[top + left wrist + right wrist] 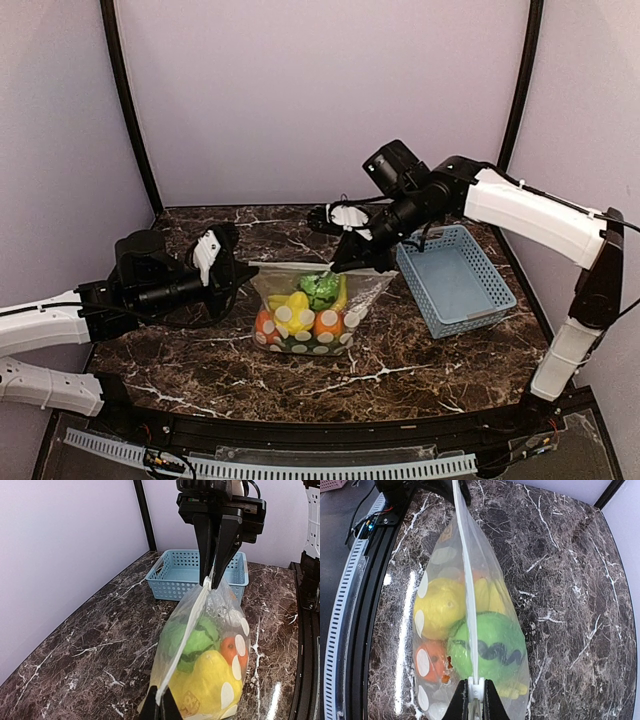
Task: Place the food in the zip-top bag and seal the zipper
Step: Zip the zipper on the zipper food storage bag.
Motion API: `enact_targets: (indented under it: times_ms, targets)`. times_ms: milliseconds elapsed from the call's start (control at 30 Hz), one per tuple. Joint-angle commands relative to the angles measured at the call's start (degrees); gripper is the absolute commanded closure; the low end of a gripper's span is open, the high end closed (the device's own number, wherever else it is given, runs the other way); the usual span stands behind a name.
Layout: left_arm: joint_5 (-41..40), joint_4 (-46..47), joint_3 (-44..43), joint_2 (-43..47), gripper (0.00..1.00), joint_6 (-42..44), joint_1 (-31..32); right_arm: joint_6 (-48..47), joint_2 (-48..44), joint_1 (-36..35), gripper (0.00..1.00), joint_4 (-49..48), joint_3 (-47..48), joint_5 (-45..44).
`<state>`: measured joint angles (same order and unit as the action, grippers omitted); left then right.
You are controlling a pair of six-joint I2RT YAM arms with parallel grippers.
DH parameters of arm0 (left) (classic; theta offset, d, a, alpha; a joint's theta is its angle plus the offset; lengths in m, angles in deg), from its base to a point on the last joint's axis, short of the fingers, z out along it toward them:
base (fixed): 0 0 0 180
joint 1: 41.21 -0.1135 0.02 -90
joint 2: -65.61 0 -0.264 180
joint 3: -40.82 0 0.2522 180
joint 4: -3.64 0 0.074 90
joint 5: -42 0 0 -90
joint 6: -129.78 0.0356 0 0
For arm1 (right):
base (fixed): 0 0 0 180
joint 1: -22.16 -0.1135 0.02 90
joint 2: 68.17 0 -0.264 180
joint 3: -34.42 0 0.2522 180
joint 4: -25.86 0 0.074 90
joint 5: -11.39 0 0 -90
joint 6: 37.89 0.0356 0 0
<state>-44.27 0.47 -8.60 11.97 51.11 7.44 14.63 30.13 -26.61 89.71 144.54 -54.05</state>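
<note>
The zip-top bag [305,318] stands on the marble table with the food inside: a green round piece [490,647], yellow pieces [440,607] and an orange ball [432,657]. The white zipper [465,580] runs taut along the bag's top edge between the two grippers. My left gripper [160,707] is shut on the zipper's left end. My right gripper [476,700] is shut on the white slider piece partway along the zipper. From the left wrist view the right gripper [214,580] comes down from above onto the zipper, short of the bag's far corner.
A light-blue slotted basket [455,280] sits at the right of the table, just beyond the right gripper. Black frame posts stand at the back corners. The table's front rail [300,440] runs along the near edge.
</note>
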Motion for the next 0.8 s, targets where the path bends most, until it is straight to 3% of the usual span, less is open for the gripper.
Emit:
enact_targets:
  times_ms: [0,767]
  targets:
    - [-2.69,1.04,0.43,1.56,0.99,-0.75,-1.2,0.05,-2.93,2.46,1.0,4.14,-3.05,-4.2]
    - [-0.77,1.92,0.0,-0.72,0.99,-1.87,-2.19,0.08,-13.75,12.22,1.0,1.57,-19.9,-6.8]
